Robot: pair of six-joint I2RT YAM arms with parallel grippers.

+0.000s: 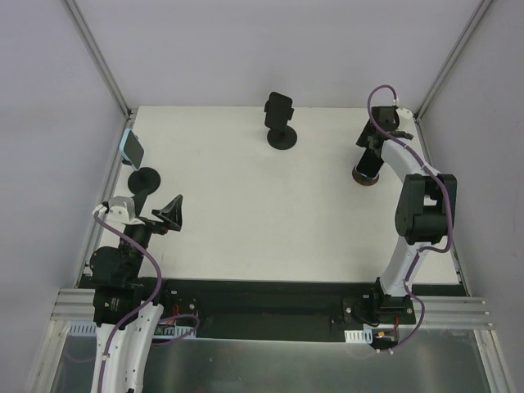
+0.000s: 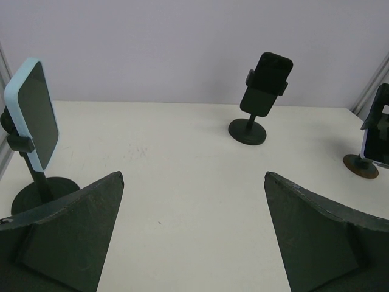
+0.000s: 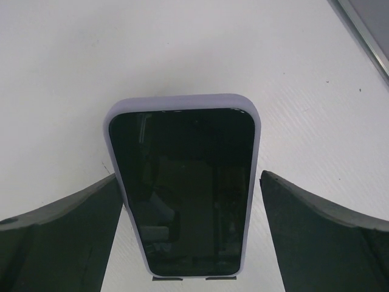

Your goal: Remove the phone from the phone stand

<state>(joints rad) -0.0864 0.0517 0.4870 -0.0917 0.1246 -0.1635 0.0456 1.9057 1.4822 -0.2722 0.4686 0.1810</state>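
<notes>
A lavender-cased phone point(image 3: 185, 188) with a dark screen stands in a phone stand with a brown round base point(image 1: 366, 176) at the right of the table. My right gripper point(image 3: 189, 175) is open and straddles this phone, one finger point(image 3: 61, 237) along each long edge. A narrow gap shows on the right side. In the left wrist view the same phone point(image 2: 372, 146) appears at the far right edge. My left gripper point(image 2: 193, 175) is open and holds nothing, high over the table near the left front point(image 1: 168, 214).
A light-blue-cased phone point(image 2: 33, 112) sits on a black stand point(image 1: 144, 180) at the left edge, close to my left gripper. A black phone point(image 2: 265, 82) on a black stand point(image 1: 282, 139) is at the back middle. Frame posts rise at the back corners.
</notes>
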